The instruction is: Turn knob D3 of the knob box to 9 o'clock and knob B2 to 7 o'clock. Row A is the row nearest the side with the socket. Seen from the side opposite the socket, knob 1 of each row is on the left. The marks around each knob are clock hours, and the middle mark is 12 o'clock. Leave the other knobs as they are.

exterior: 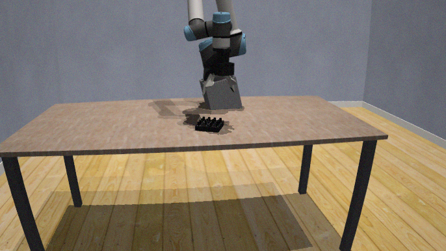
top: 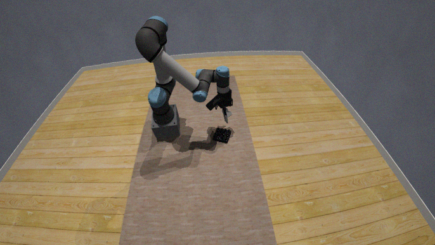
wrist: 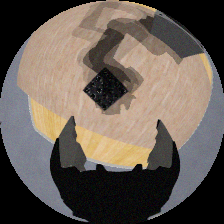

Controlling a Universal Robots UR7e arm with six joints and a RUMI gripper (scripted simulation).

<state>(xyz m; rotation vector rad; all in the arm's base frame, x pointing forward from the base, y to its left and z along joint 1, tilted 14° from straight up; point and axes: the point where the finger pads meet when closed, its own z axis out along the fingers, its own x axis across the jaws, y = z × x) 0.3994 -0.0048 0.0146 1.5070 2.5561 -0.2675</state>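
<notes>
The black knob box (top: pixel 222 134) (exterior: pixel 208 124) (wrist: pixel 105 89) lies flat on the table, a small square with rows of short knobs on top. The knobs are too small here to read their marks. My gripper (top: pixel 226 115) (exterior: pixel 221 82) (wrist: pixel 117 119) hangs well above the box with its two fingers spread wide and nothing between them. In the wrist view the box sits ahead of the fingertips, turned like a diamond.
The arm's grey base block (top: pixel 165 125) (exterior: pixel 222 95) stands on the table behind the box. The table (exterior: pixel 97 127) has dark legs and stands on a wooden plank floor (top: pixel 317 152). The table's front edge shows in the wrist view (wrist: pixel 100 137).
</notes>
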